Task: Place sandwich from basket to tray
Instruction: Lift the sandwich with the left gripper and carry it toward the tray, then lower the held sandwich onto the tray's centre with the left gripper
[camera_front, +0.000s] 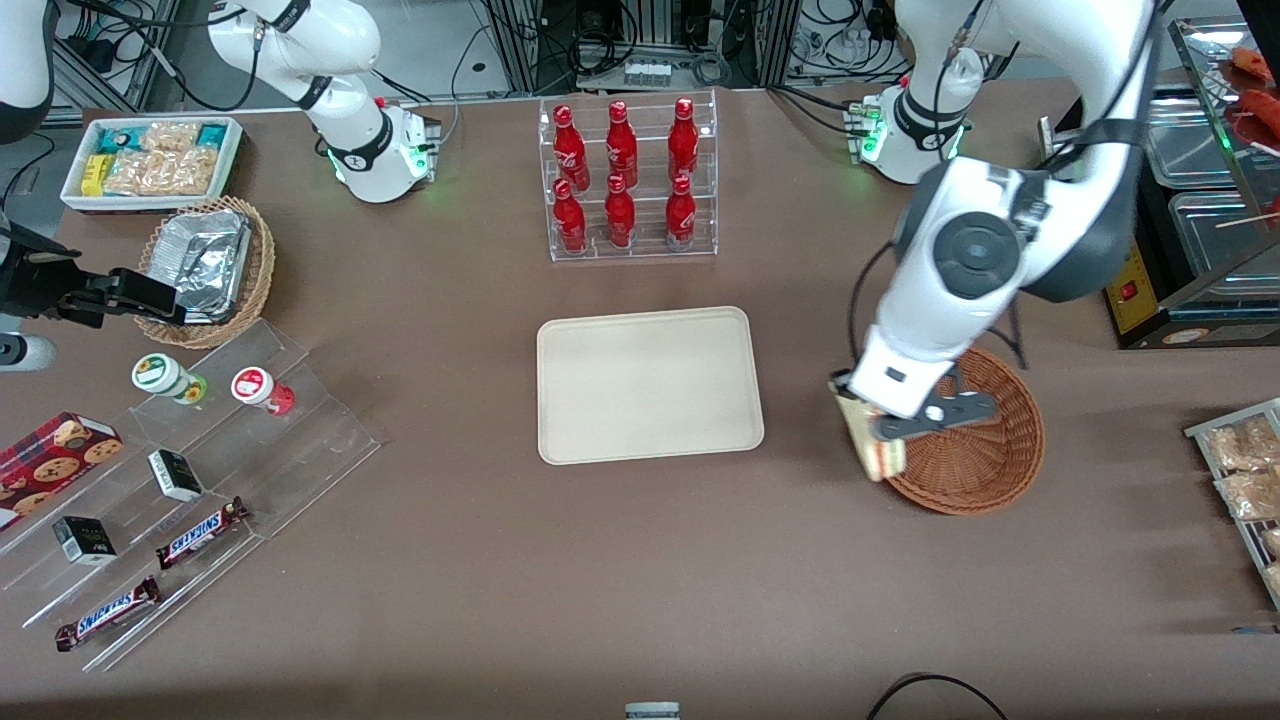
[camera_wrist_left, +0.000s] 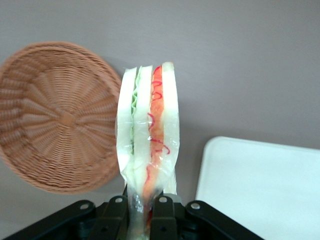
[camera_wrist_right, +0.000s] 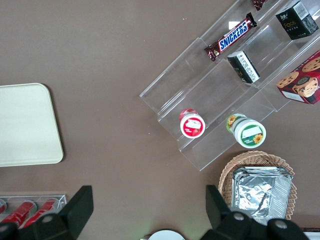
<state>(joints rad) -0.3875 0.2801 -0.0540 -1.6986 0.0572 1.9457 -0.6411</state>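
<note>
- Front view: your left arm is bent down over the basket (camera_front: 985, 455), forearm angled toward the tray (camera_front: 648, 384).
- gripper (camera_front: 880, 425) hangs at the basket rim on the tray side, fingers clamped on the sandwich (camera_front: 868, 438), which is held above the table.
- Left wrist view only: sandwich (camera_wrist_left: 148, 135) stands upright in the pinch, filling edge facing the camera, between basket (camera_wrist_left: 55, 117) and tray (camera_wrist_left: 260, 187).
- Basket interior shows nothing inside.

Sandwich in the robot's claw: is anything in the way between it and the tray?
Nothing visible. The gripper is shut on the sandwich, which hangs at the edge of the basket that is nearer the tray. Only bare table lies between them; the bottle rack stands farther from the front camera.
</note>
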